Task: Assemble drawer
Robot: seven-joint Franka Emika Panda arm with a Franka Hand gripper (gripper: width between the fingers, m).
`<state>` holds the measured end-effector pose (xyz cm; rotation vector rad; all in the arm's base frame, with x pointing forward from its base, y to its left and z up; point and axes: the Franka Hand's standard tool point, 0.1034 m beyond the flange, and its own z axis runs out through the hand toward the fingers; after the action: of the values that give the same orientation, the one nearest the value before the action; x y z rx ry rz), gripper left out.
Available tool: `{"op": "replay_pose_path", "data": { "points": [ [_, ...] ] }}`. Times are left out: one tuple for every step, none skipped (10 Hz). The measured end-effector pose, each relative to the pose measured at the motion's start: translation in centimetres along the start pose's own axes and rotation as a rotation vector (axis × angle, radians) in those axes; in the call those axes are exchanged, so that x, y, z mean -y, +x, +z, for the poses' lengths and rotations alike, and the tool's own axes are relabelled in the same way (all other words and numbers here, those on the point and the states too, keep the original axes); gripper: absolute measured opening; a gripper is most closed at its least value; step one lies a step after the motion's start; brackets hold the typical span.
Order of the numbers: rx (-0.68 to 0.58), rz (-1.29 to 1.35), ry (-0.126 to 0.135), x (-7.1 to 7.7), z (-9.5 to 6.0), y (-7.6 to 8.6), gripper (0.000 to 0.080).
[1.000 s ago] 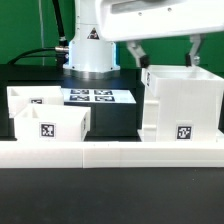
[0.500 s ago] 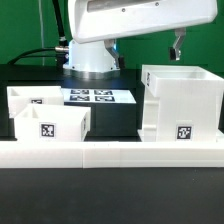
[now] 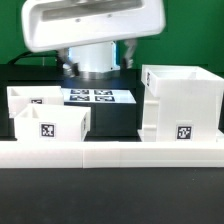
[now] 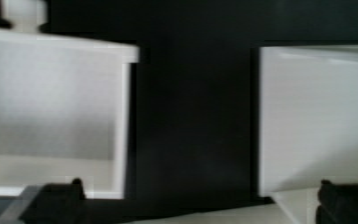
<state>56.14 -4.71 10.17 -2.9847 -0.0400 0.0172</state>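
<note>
The drawer's large white housing (image 3: pixel 180 105) stands at the exterior view's right, with a tag on its front. Two open-top white trays stand at the left, one in front (image 3: pixel 50 122) and one behind (image 3: pixel 28 97). My gripper (image 3: pixel 97 58) hangs high over the middle, left of the housing and touching nothing. In the wrist view my gripper (image 4: pixel 197 200) is open and empty, with its dark fingertips (image 4: pixel 60 200) far apart. Below it lie a white part on one side (image 4: pixel 51 110) and another on the other side (image 4: pixel 318 110), with black table between. Both are blurred.
The marker board (image 3: pixel 92 97) lies flat in front of the arm's round base (image 3: pixel 95 68). A long low white rail (image 3: pixel 110 152) runs across the table, with black table in front of it. Black table shows between the trays and the housing.
The gripper has moved steadily toward the exterior view's left, from above the housing to above the middle of the table. It stays open. The parts have not moved.
</note>
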Motion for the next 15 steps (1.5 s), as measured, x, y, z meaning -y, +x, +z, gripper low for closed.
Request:
{"op": "replay_pose_path", "data": {
  "points": [
    [-0.002, -0.02, -0.002, -0.9, 0.4, -0.4, 0.0649],
    [-0.004, -0.019, -0.002, -0.6, 0.3, -0.2, 0.0649],
    [-0.003, -0.022, -0.002, -0.5, 0.4, -0.2, 0.0649],
    [-0.003, -0.021, -0.002, -0.6, 0.4, -0.2, 0.0649],
    [0.0, 0.006, -0.009, -0.7, 0.5, -0.4, 0.0649],
    [0.014, 0.043, -0.03, -1.1, 0.9, -0.7, 0.0649],
    [0.025, 0.085, -0.039, -1.6, 1.3, -1.1, 0.0649],
    [0.014, 0.082, -0.061, -2.4, 2.2, -1.1, 0.0649],
    [-0.008, 0.111, -0.075, -2.7, 3.0, -1.0, 0.0649],
    [-0.014, 0.111, -0.081, -3.0, 3.9, -1.1, 0.0649],
    [-0.012, 0.114, -0.079, -3.1, 4.3, -1.2, 0.0649],
    [-0.014, 0.113, -0.079, -3.0, 4.2, -1.1, 0.0649],
    [-0.014, 0.113, -0.079, -3.0, 4.2, -1.1, 0.0649],
    [-0.014, 0.113, -0.079, -3.1, 4.2, -1.1, 0.0649],
    [-0.022, 0.118, -0.084, -3.1, 4.5, -1.1, 0.0649]
  ]
}}
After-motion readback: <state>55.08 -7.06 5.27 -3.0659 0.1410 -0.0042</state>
